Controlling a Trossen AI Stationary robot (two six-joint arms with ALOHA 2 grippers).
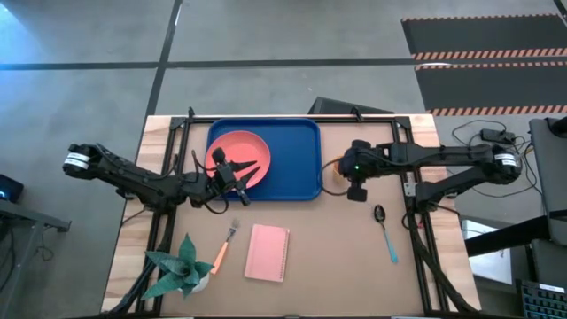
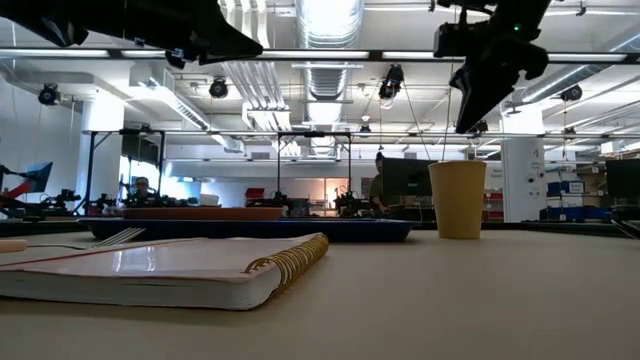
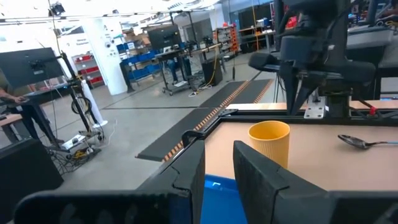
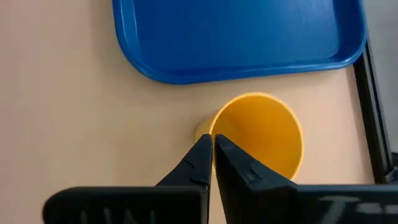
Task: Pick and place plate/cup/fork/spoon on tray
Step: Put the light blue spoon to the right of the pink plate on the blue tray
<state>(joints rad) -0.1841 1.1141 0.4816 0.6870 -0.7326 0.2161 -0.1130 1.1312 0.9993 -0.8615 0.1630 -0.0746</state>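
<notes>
The coral-pink plate (image 1: 237, 152) lies in the left half of the blue tray (image 1: 292, 164). The orange-yellow cup (image 4: 261, 140) stands upright on the table just off the tray's near right corner; it also shows in the low view (image 2: 457, 200). My right gripper (image 4: 212, 148) is shut and hangs well above the cup's rim (image 2: 470, 110), touching nothing. My left gripper (image 1: 245, 170) is open, raised over the plate's near edge, its fingers (image 3: 261, 177) pointing level toward the cup. The fork (image 1: 225, 246) and the spoon (image 1: 385, 232) lie flat on the table.
A pink notebook (image 1: 267, 252) lies near the middle front of the table, between fork and spoon. A green plant figure (image 1: 182, 266) stands at the near left. The tray's right half (image 1: 297, 151) holds nothing.
</notes>
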